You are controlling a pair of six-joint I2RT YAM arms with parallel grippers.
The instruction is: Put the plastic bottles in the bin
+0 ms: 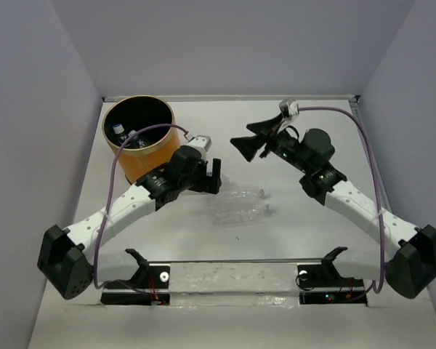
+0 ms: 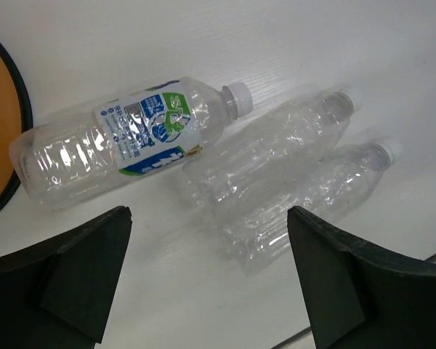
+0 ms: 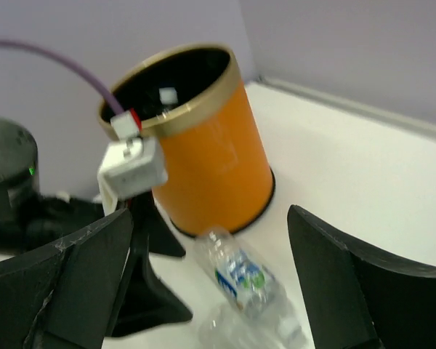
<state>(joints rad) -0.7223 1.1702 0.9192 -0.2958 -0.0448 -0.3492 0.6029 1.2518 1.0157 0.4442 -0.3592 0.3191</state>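
Left pincer [image 2: 207, 212], spread wide, hangs over three plastic bottles [image 2: 131, 142] beside the bin [image 2: 0, 123].

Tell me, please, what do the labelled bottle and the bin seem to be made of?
Labelled bottle: thin clear plastic, glossy. The white table shows through it, and its ribbed wall glints. Bin: smooth orange wall with a soft sheen, thin tan rim, black inside. It may be coated card or metal; the look leaves that open.

Plain lavender-grey walls [image 1: 240, 43] box in the left, right and top of the frame. White tabletop [image 1: 203, 247] fills the middle, pretty evenly lit.
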